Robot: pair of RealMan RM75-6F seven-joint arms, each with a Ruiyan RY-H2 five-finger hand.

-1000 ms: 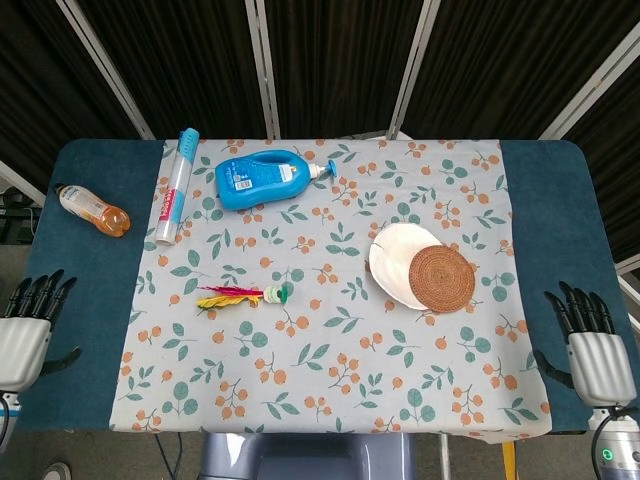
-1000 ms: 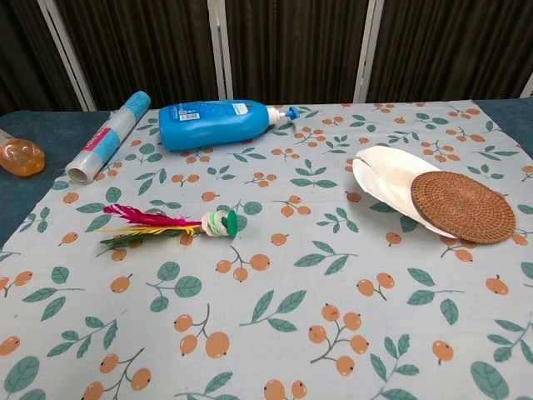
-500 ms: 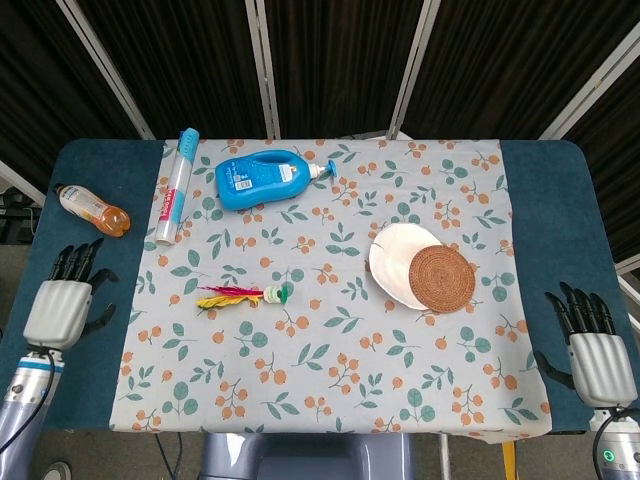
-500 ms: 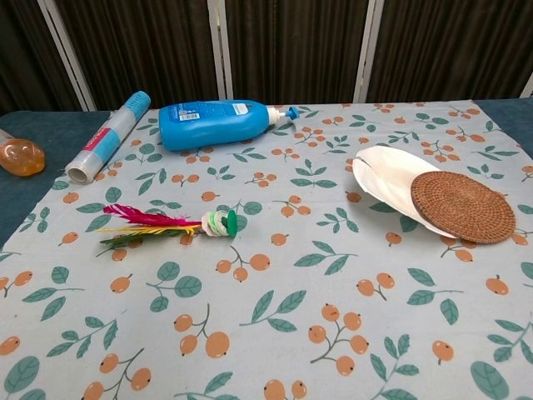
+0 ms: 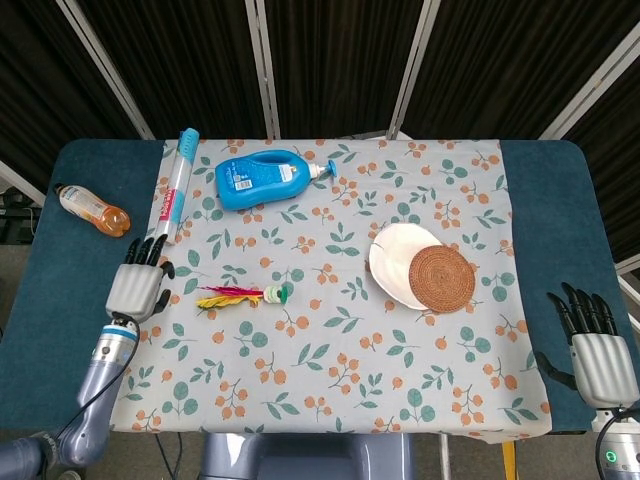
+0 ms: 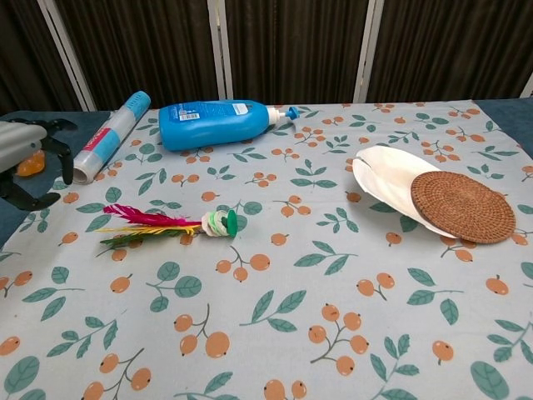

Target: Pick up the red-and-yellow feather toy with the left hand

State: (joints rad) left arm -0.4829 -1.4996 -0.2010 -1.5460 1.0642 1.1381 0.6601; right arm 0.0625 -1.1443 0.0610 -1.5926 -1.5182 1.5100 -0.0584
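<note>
Left hand (image 5: pixel 137 285): hovering with fingers spread, holding nothing.
Feather toy (image 5: pixel 243 296): lying just right of that hand, untouched.
Right hand (image 5: pixel 592 340): hovering spread, well apart.

Head view: high above, looking steeply down, whole table (image 5: pixel 540 200) visible. Chest view: lower, nearer, facing across table toward dark backdrop. Both share floral cloth (image 5: pixel 330 340).

The feather toy (image 5: pixel 243 296) has soft, matt plumes; the detergent bottle (image 5: pixel 265 179) is glossy plastic; the round coaster (image 5: pixel 442 279) is rough woven rattan; the tablecloth (image 5: pixel 340 350) is matt printed fabric.
</note>
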